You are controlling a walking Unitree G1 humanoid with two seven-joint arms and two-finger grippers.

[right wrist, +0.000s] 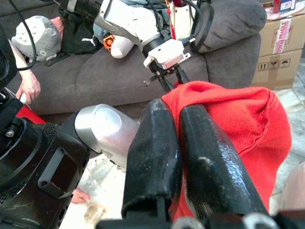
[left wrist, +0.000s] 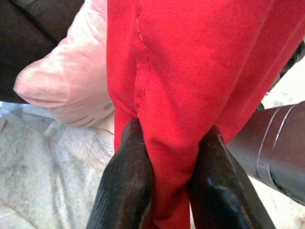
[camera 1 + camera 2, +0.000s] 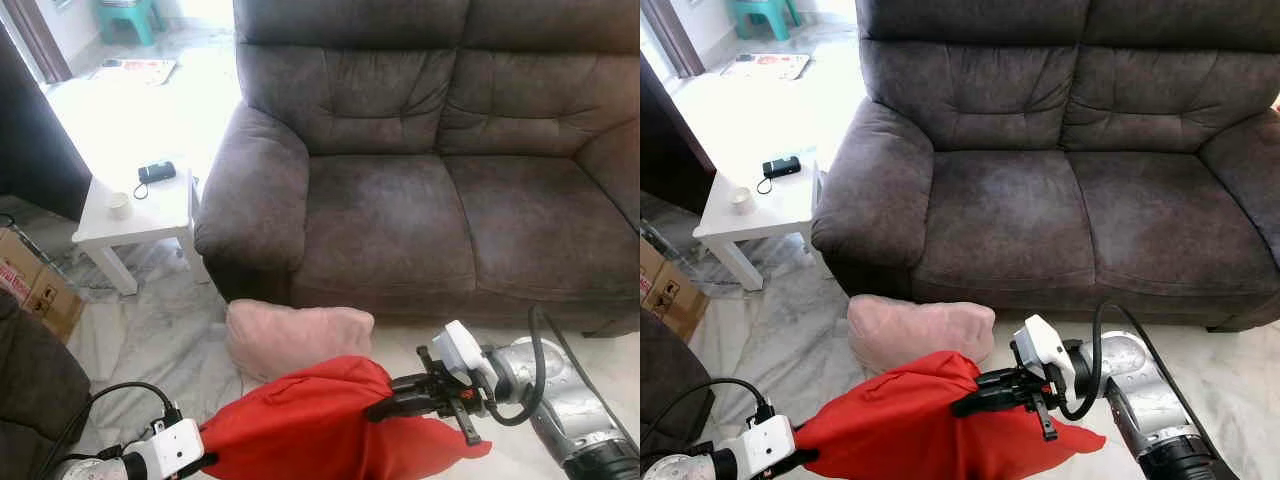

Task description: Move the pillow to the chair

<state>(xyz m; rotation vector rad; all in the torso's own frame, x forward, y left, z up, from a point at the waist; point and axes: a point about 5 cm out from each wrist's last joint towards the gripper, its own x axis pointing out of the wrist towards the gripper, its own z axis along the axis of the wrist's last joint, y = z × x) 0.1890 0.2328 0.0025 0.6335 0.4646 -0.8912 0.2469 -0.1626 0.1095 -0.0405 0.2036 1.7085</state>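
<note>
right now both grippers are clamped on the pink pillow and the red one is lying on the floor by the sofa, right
No, the colours are swapped. Both eye views show the left gripper and right gripper clamped on the red pillow; the pink pillow lies on the floor by the sofa.

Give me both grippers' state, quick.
Left gripper: shut on the soft red fabric pillow.
Right gripper: shut on the same red pillow.

Head stereo pair angled down at sofa [image 3: 430, 190] (shared); wrist cameras close along end effector fingers.
</note>
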